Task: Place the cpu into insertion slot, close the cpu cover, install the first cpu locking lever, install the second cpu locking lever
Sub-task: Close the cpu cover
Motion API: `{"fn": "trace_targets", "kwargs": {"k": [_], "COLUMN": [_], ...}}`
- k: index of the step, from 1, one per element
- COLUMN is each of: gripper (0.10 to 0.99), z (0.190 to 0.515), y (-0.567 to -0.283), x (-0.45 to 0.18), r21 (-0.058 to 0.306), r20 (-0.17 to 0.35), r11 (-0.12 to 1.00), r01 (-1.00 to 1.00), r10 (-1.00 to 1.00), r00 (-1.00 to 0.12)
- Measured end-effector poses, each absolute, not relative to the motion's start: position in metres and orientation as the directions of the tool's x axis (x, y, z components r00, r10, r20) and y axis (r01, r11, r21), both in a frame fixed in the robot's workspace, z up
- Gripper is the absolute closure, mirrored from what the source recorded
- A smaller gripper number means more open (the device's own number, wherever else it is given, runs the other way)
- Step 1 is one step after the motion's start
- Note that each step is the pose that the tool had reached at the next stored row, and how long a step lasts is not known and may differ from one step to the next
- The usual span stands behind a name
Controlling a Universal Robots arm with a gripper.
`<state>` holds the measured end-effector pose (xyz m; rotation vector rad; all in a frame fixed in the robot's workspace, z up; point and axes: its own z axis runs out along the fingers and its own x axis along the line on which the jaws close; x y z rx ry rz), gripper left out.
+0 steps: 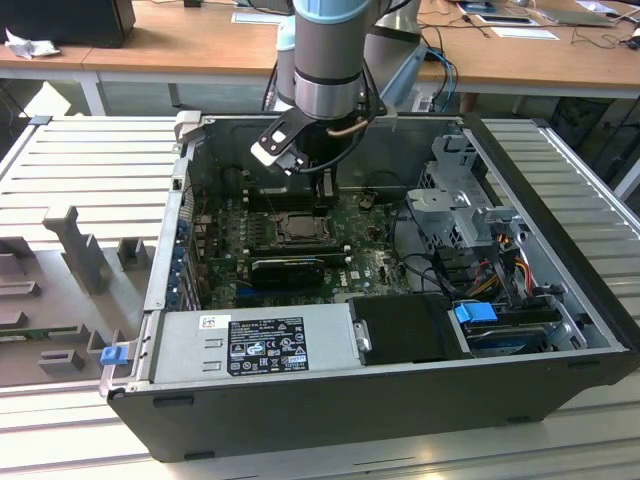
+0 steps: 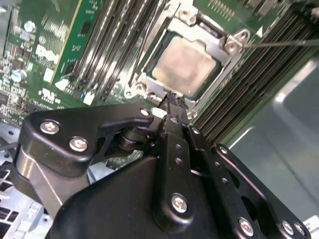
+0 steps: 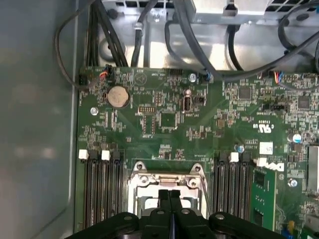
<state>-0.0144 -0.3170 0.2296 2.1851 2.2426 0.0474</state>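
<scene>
In the second wrist view the cpu (image 2: pixel 187 67) sits in the insertion slot (image 2: pixel 145 78) under the lowered cpu cover (image 2: pixel 220 60), one locking lever (image 2: pixel 279 43) apparently unlatched, the gripper (image 2: pixel 173 102) with jaws pressed together, empty, at the socket's edge.

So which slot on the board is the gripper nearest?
The square insertion slot holding the cpu; the shut gripper hangs at its edge, long memory slots flanking.

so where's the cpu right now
In the second wrist view the cpu sits in the insertion slot on the motherboard, between the two banks of memory slots, with the gripper just beside it.
</scene>
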Motion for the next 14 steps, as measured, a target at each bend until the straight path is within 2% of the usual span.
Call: {"fn": "trace_targets", "kwargs": {"k": [14], "gripper": [0.980], "z": [0.229], "y": [-0.317], "x": [-0.033], "r21": [0.029], "r20": [0.014], "r11": [0.026], "r01": [0.999], "r10": [1.000], "r00": [-0.027]}}
